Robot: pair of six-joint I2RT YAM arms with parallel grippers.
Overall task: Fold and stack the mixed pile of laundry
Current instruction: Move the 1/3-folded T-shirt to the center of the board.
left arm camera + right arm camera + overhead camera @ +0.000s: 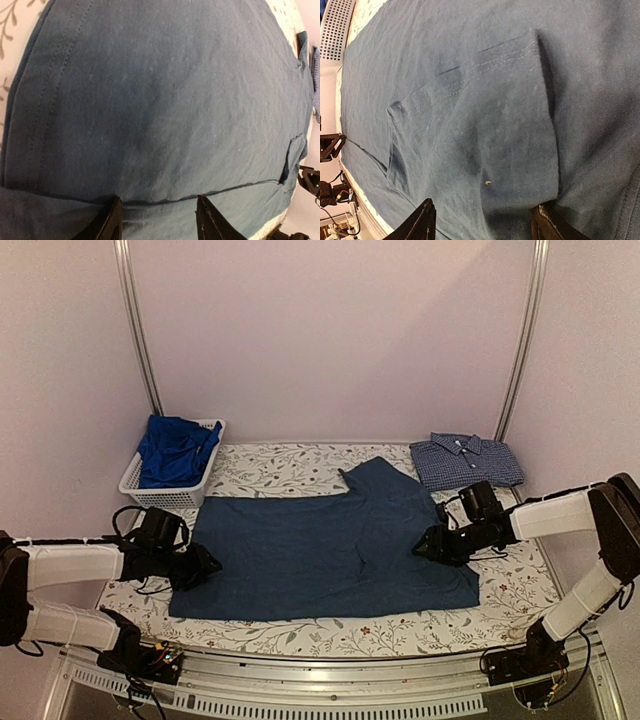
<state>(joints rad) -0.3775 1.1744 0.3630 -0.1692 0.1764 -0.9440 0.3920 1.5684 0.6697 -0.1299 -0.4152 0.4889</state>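
Top view: we log the navy T-shirt spread flat mid-frame on the tabletop. The checked shirt sits folded upper right, and the royal-blue garment lies in the basket upper left.
Left wrist: left pincer spread, low over the navy cloth.
Right wrist: right pincer spread too, nothing pinched.
We judge one item done, two left.

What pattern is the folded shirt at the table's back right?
Small blue-and-white checks on the folded shirt, clearest in the top external view.
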